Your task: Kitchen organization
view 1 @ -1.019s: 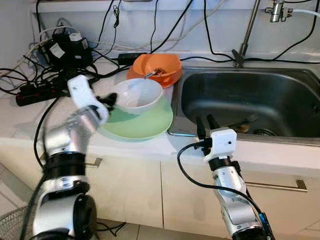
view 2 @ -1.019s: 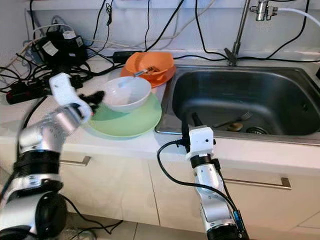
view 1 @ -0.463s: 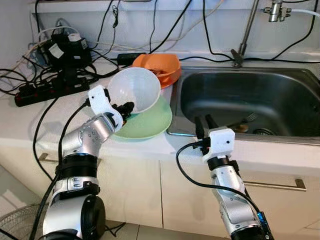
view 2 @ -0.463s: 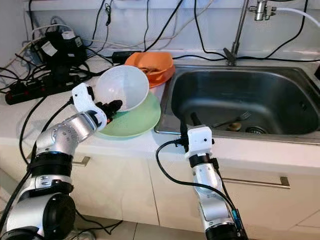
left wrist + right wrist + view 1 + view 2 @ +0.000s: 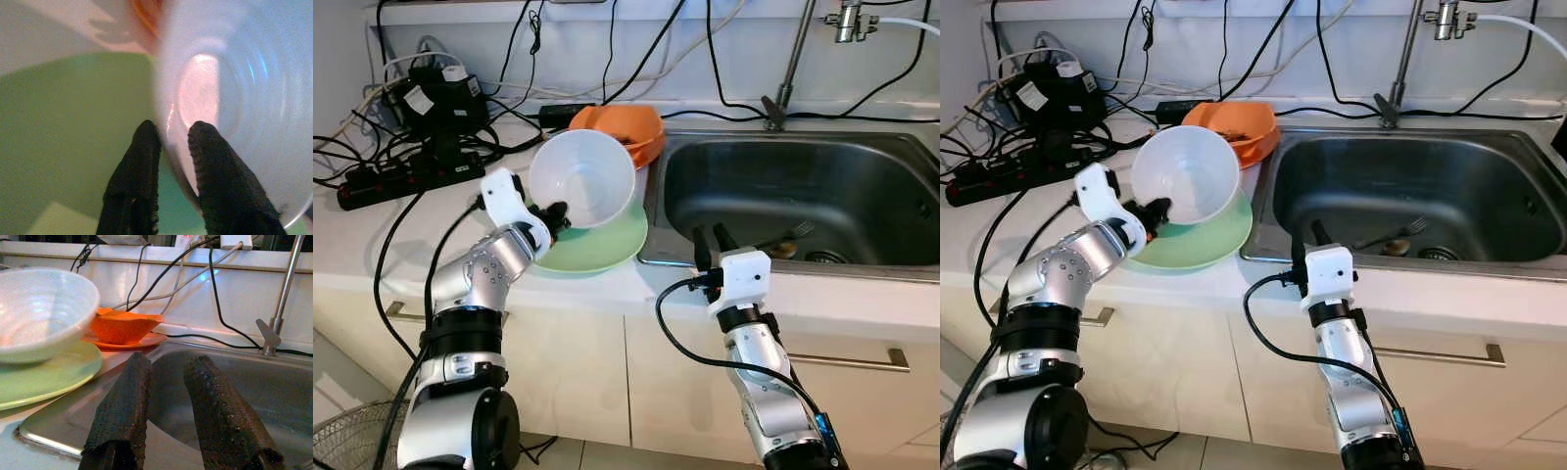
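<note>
My left gripper (image 5: 554, 213) is pinching the smooth white bowl's (image 5: 582, 178) rim, tilting it on the green plate (image 5: 607, 245).

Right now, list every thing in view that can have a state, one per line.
white bowl: tilted up on its side, rim pinched, resting on the plate
left gripper: fingers shut on the bowl rim
green plate: flat on the counter
orange bowl: on an orange plate, food scraps inside
sink: fork lying near the drain
right gripper: fingers open, holding nothing, at the sink edge
</note>
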Tool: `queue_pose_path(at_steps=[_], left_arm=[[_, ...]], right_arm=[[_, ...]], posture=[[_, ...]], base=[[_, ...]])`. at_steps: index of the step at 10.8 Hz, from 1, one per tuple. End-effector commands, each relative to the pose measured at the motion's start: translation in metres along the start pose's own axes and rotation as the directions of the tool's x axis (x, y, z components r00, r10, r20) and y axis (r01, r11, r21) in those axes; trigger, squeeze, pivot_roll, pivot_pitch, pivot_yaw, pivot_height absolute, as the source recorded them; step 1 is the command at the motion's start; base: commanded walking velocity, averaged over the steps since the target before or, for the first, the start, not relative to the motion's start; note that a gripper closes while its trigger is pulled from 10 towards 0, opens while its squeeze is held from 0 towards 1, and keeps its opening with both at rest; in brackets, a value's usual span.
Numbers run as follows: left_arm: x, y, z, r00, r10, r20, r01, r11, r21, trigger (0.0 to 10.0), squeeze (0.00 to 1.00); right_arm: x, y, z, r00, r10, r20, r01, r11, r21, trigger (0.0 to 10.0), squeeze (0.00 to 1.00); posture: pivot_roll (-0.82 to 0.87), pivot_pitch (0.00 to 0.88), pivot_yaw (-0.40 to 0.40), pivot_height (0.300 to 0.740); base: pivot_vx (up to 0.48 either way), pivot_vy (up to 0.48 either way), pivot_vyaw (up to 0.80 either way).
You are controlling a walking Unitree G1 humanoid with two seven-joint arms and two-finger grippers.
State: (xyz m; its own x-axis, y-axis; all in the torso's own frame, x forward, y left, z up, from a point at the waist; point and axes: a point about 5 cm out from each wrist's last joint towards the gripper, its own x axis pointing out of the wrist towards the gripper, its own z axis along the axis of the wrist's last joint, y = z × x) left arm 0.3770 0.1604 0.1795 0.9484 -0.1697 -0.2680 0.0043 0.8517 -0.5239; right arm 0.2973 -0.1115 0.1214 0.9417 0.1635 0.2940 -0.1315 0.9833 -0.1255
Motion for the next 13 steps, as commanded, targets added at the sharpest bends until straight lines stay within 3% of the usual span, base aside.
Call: queue_pose_path(at_steps=[1,8,10,13], left_arm=[[-0.003,-0.002,0.005,0.999,-0.014,0.038,0.014,1.0,0.001,0.0,0.0],[-0.009,-0.013,0.014,0.987,-0.071,0.142,0.078,0.996,-0.039,0.0,0.0],[-0.015,-0.021,0.028,0.959,-0.113,0.261,0.135,0.989,-0.067,0.0,0.0],[-0.022,-0.033,0.036,0.915,-0.175,0.364,0.216,0.974,-0.074,0.2,0.0]], right_arm=[[0.003,0.0,0.001,1.0,-0.005,0.004,0.005,1.0,-0.003,10.0,0.0],[0.004,0.0,0.0,1.0,-0.011,0.002,0.011,1.0,-0.002,10.0,0.0],[0.005,-0.001,0.0,1.0,-0.012,0.001,0.012,1.0,-0.002,10.0,0.0],[0.006,-0.001,0.0,1.0,-0.018,-0.005,0.018,1.0,-0.004,10.0,0.0]], posture=[[0.04,0.0,0.09,0.74],[0.04,0.0,0.085,0.74],[0.04,0.0,0.08,0.74],[0.04,0.0,0.078,0.74]], base=[[0.0,0.0,0.0],[0.0,0.0,0.0],[0.0,0.0,0.0],[0.0,0.0,0.0]])
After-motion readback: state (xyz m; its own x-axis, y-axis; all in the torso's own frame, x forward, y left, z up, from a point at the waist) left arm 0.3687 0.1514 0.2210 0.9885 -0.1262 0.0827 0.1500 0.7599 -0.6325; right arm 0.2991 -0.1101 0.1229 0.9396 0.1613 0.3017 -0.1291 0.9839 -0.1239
